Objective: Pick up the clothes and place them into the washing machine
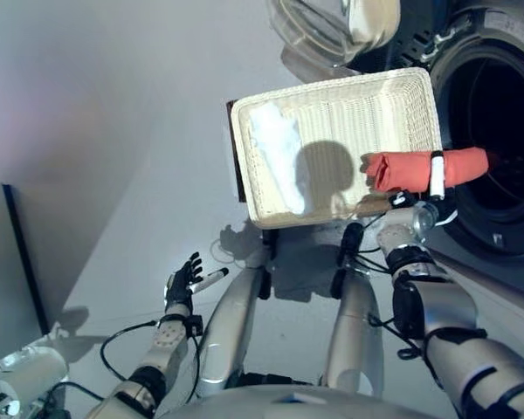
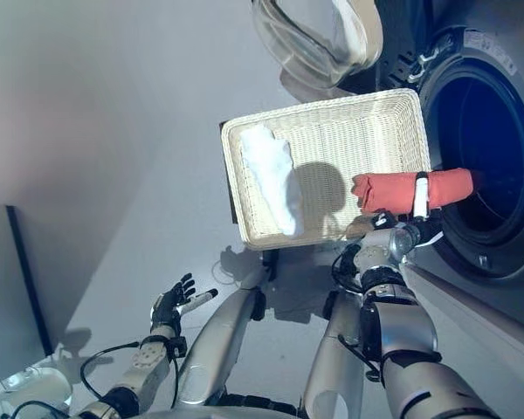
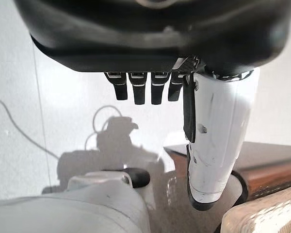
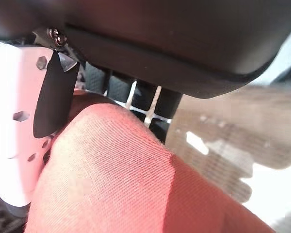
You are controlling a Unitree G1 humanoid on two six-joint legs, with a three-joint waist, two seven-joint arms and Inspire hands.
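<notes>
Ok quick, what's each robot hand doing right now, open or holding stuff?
Left robot hand: open, fingers relaxed, holding nothing.
Right robot hand: shut on the red cloth, at the washing machine's opening.

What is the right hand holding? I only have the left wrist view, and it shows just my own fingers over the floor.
Observer: The right hand is shut on a rolled red cloth, its far end reaching toward the washing machine opening.
Operator: Is the door open?
Observer: Yes, the glass door is swung away and the drum is exposed.
Operator: Anything left in the basket?
Observer: One white cloth lies along the left side of the wicker basket.
</notes>
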